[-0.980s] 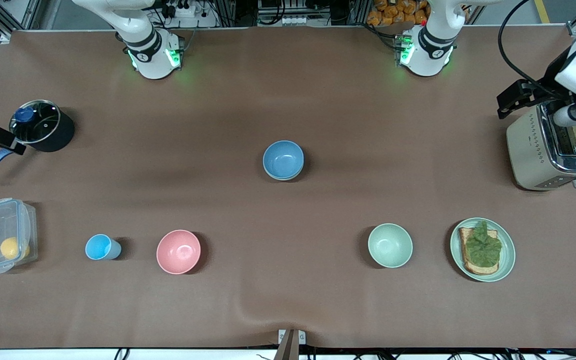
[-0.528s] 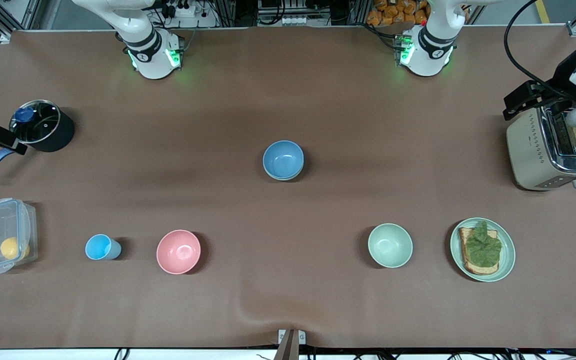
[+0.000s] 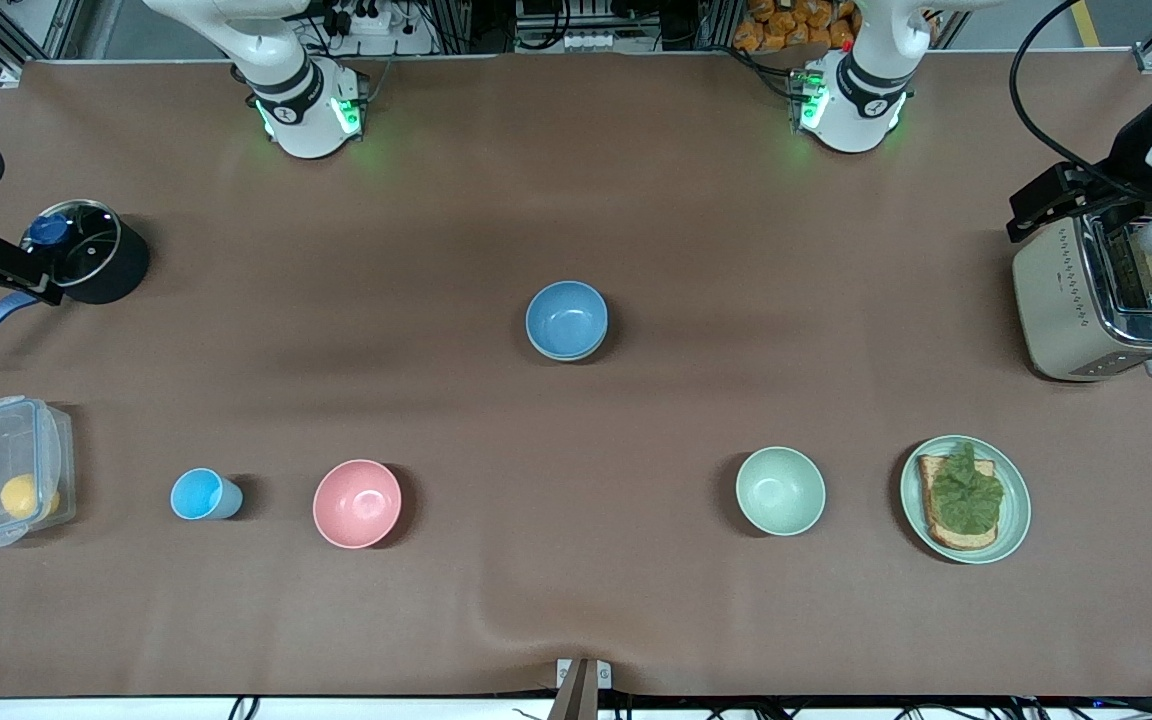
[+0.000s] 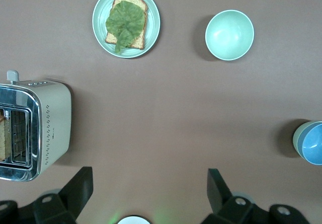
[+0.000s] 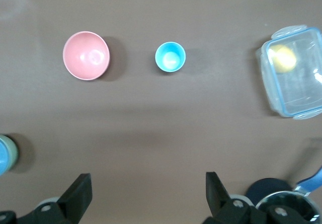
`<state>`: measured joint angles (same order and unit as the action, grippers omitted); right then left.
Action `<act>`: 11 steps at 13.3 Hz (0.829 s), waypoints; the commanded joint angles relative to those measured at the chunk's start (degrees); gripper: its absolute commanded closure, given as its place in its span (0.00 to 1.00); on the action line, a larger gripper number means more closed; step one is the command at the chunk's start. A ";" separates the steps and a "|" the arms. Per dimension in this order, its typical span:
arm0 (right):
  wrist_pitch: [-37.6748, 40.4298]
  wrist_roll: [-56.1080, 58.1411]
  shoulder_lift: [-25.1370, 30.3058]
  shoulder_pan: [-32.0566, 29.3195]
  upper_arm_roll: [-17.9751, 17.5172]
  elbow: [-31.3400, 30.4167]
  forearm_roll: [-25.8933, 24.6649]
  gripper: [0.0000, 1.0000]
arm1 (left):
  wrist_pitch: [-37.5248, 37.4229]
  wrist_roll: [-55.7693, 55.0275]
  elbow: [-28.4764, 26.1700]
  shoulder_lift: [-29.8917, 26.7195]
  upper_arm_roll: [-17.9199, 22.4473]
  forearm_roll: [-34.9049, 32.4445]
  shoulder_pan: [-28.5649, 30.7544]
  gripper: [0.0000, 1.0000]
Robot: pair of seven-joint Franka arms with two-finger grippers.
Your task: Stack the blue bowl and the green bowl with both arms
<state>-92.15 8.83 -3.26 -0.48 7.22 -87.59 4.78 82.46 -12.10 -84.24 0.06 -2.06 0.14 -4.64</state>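
Observation:
The blue bowl (image 3: 566, 316) sits mid-table, nested inside the green bowl, whose sage rim shows round it in the left wrist view (image 4: 296, 141) and the right wrist view (image 5: 14, 156). My left gripper (image 4: 149, 186) is open and empty, high over the table beside the toaster at the left arm's end. My right gripper (image 5: 148, 189) is open and empty, high over the table by the black pot at the right arm's end. Both are well away from the stacked bowls.
A paler mint-green bowl (image 3: 780, 490) and a plate with toast and lettuce (image 3: 965, 499) lie nearer the camera. A pink bowl (image 3: 357, 503), small blue cup (image 3: 199, 494) and clear box (image 3: 4, 470) lie toward the right arm's end. Toaster (image 3: 1101, 300); pot (image 3: 86, 252).
The left arm's hand has barely moved, still over the toaster. The right arm's hand has shifted slightly by the pot. The bowls have not moved.

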 commanded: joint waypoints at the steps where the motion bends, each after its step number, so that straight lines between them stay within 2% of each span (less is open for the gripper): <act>1: 0.56 1.20 0.10 0.30 -1.50 1.29 -2.50 0.00 | 0.86 1.46 -1.28 -1.29 0.12 1.36 0.07 0.00; 3: 0.65 0.84 0.19 -0.14 -3.35 1.46 -2.76 0.00 | 0.86 1.64 -1.28 -1.29 0.03 1.88 0.07 0.00; 11: 0.74 0.93 -0.08 0.12 -3.00 1.64 -3.02 0.00 | 0.78 1.73 -1.28 -1.38 -0.05 2.06 -0.20 0.00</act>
<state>-92.12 9.63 -3.25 -0.46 4.09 -86.77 3.00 82.56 -11.93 -84.24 0.06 -2.19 1.31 -4.90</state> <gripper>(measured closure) 0.000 0.000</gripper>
